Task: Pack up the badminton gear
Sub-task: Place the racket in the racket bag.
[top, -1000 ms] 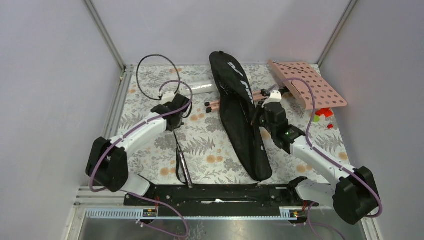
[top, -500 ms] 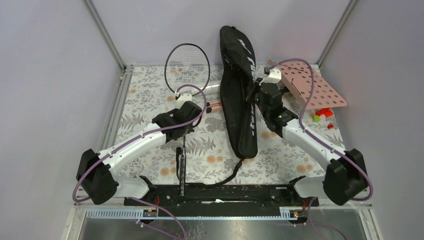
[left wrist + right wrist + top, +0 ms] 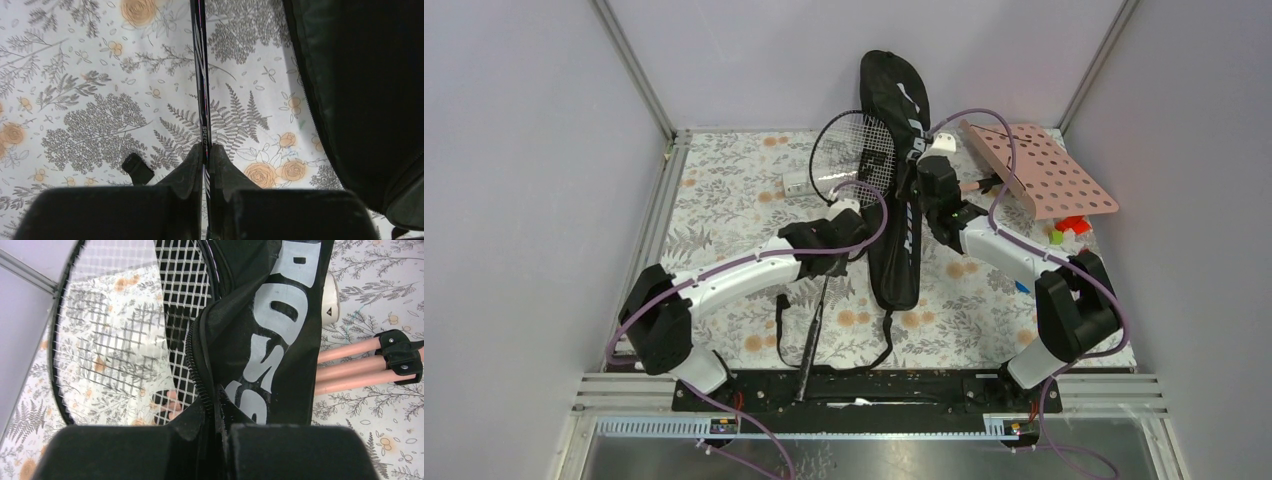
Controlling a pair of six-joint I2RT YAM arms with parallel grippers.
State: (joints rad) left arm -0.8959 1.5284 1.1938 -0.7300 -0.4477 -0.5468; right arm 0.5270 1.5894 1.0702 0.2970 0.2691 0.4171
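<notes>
Your tabletop has the gear spread out on it, but the job is well under way.

The black bag is the biggest thing. It lies down the middle, and its far end is lifted up near the back wall. Your right end effector is pinched tight on the bag's zip edge and holds the mouth open.

The pink stand sits at the back right. It is not part of the gear, so leave it there.

The racket comes next. Its round head is right at the open zip, just beside the bag on the left. Some strings go behind the flap, but I cannot tell how far in it is. Your left end effector is clamped on the thin shaft, with the handle end pointing back at you.

The white tube lies on the tabletop to the left of the racket head. It is not packed.

The little coloured blocks are by the stand.

I think you have to slide this racket all the way in. I see no second racket or shuttlecocks.
</notes>
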